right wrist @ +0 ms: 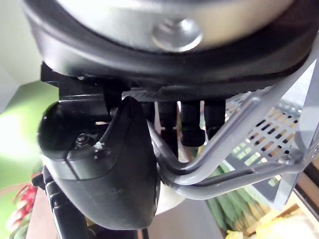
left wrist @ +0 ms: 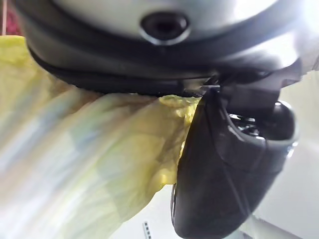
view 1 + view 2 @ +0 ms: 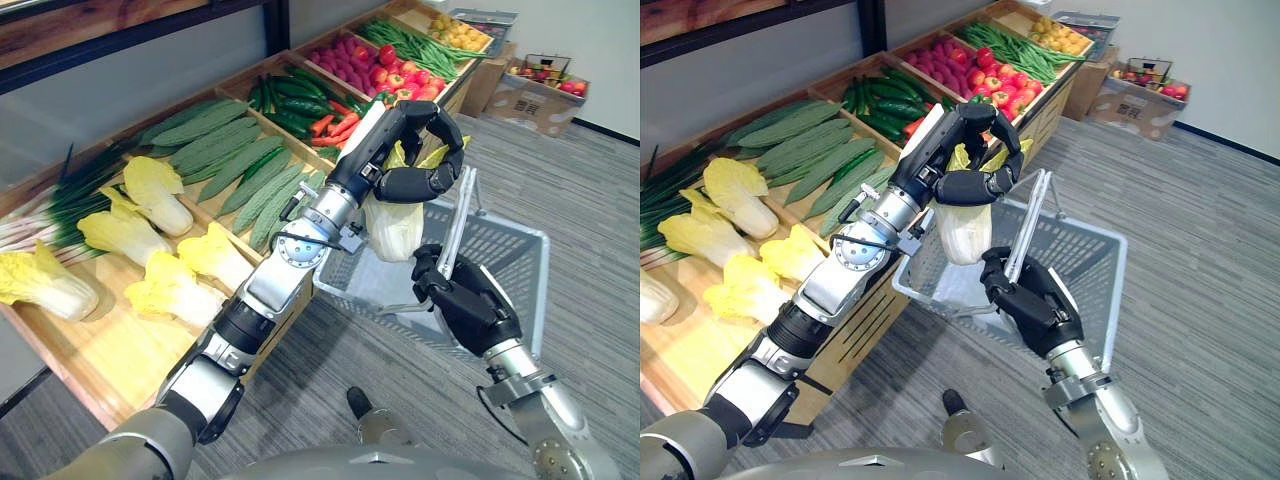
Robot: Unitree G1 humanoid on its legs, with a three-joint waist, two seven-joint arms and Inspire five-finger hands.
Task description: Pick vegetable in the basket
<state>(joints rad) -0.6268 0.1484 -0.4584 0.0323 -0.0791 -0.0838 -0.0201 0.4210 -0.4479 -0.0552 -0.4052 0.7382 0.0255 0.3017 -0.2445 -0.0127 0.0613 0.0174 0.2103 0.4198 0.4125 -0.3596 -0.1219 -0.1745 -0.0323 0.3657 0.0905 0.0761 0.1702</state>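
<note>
My left hand [image 3: 410,150] is shut on a pale yellow-white cabbage [image 3: 393,222], which hangs stem down over the near left part of the grey wire basket [image 3: 510,250]. The cabbage's yellow leaves [image 2: 84,164] press against the palm in the left wrist view. My right hand [image 3: 465,300] is shut on the basket's two grey handles [image 1: 234,149] and holds the basket up beside the wooden stand. The same cabbage [image 3: 965,232] hangs above the basket's mesh floor [image 3: 1080,262].
The wooden stand [image 3: 110,370] on my left holds more cabbages [image 3: 170,285], leeks [image 3: 50,215], bitter gourds [image 3: 230,160], cucumbers [image 3: 290,100], carrots, red peppers [image 3: 400,75], radishes and green beans. Cardboard boxes [image 3: 535,95] stand on the grey carpet farther back.
</note>
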